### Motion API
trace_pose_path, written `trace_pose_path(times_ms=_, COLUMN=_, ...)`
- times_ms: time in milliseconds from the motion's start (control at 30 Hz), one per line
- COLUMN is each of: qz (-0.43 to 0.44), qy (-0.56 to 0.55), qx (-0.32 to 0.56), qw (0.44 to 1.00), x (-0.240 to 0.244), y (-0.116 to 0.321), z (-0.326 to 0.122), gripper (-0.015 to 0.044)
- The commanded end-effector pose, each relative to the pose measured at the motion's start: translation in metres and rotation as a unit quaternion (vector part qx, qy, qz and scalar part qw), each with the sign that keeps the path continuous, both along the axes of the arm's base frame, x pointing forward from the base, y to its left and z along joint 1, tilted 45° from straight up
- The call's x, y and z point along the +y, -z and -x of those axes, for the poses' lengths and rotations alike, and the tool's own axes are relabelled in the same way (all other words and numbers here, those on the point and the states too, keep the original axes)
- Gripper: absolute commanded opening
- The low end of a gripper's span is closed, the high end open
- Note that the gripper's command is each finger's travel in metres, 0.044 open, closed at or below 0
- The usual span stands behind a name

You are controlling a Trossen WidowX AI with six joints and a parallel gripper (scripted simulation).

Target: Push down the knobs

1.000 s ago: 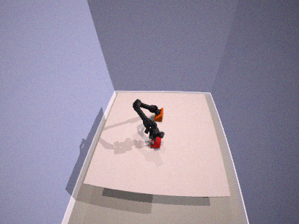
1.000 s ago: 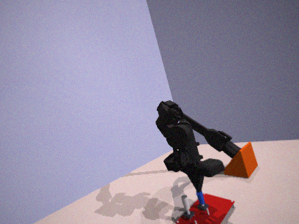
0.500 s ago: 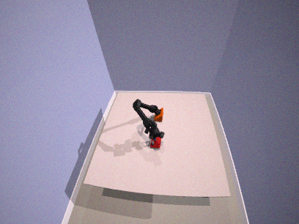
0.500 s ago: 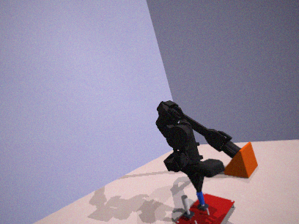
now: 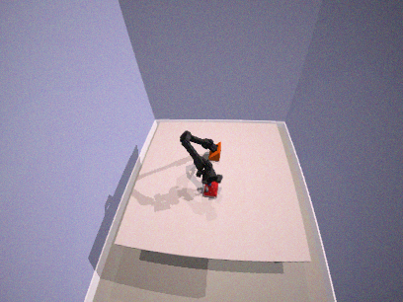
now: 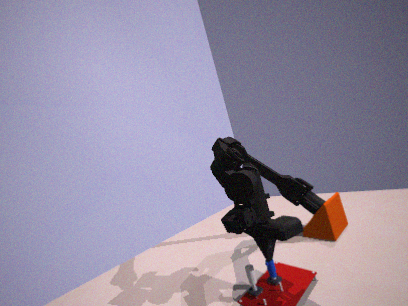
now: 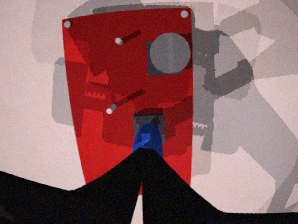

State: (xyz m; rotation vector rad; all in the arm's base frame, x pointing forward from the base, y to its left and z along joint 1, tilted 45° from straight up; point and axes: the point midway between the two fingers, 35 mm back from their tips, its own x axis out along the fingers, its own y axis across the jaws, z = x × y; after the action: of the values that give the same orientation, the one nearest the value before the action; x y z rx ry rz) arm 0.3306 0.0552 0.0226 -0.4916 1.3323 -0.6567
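The red circuit board (image 5: 210, 191) (image 6: 297, 281) (image 7: 100, 167) stands on the table. A blue knob (image 6: 271, 270) (image 7: 146, 138) stands upright over its dark potentiometer (image 6: 274, 281) (image 7: 142, 119). A tall grey knob (image 6: 250, 273) (image 7: 170, 53) stands over the other potentiometer (image 6: 256, 292) (image 7: 151, 67). My gripper (image 6: 270, 259) (image 7: 145, 155) is shut with nothing between the fingertips. It points down, its tips at the top of the blue knob; whether they touch it I cannot tell. The fingertips hide part of the blue knob in the wrist view. Whether either knob sits against its potentiometer is too small to tell.
Two thin light pins (image 7: 118, 41) (image 7: 109, 110) stand up from the board beside the knobs. An orange wedge (image 5: 215, 152) (image 6: 327, 220) is at the arm's base, behind the board. Shadows of the arm fall across the board and table.
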Motion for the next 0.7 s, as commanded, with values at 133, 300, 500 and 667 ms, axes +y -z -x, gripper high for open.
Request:
trace_pose_path(times_ms=133, qz=0.004, qy=0.016, qx=-0.001, qw=1.0, x=-0.0134, y=0.0093, z=-0.0043, gripper=0.0)
trace_pose_path(times_ms=300, qz=0.004, qy=0.016, qx=-0.001, qw=1.0, x=-0.0135, y=0.0095, z=-0.0043, gripper=0.0)
trace_pose_path(times_ms=500, qz=0.004, qy=0.016, qx=-0.001, qw=1.0, x=-0.013, y=0.0089, z=-0.0043, gripper=0.0)
trace_pose_path(times_ms=667, qz=0.004, qy=0.016, qx=-0.001, qw=1.0, x=-0.0085, y=0.0047, z=-0.004, gripper=0.0)
